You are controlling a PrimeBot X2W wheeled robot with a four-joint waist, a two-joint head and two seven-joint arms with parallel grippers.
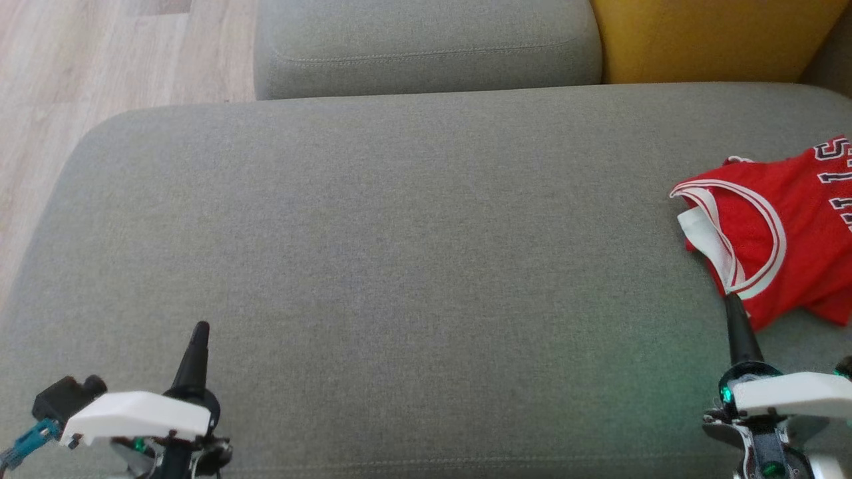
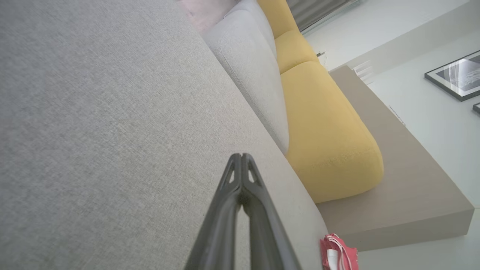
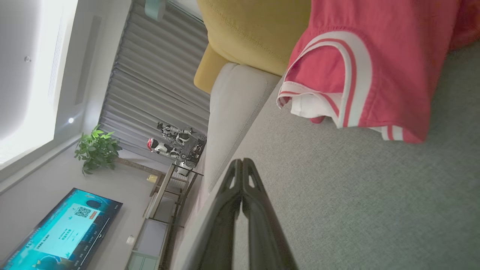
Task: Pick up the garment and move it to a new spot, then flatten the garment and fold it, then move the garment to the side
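Left end effector (image 1: 198, 330): fingers pressed together, nothing held, low over the left of the sofa seat (image 1: 399, 233). Right end effector (image 1: 732, 303): also closed and empty, its tip near the striped trim of the jersey (image 1: 785, 226). The jersey lies in loose layers at the seat's right and runs off the head view. Judgement: this fits either a jersey waiting to be picked up or one already folded and set aside; I cannot settle which. Either way, keep the right tip from snagging the trim. The right wrist view shows white fabric under the striped trim. The head view shows the lettering and how far apart the arms are. The left wrist view catches a far corner of the jersey.
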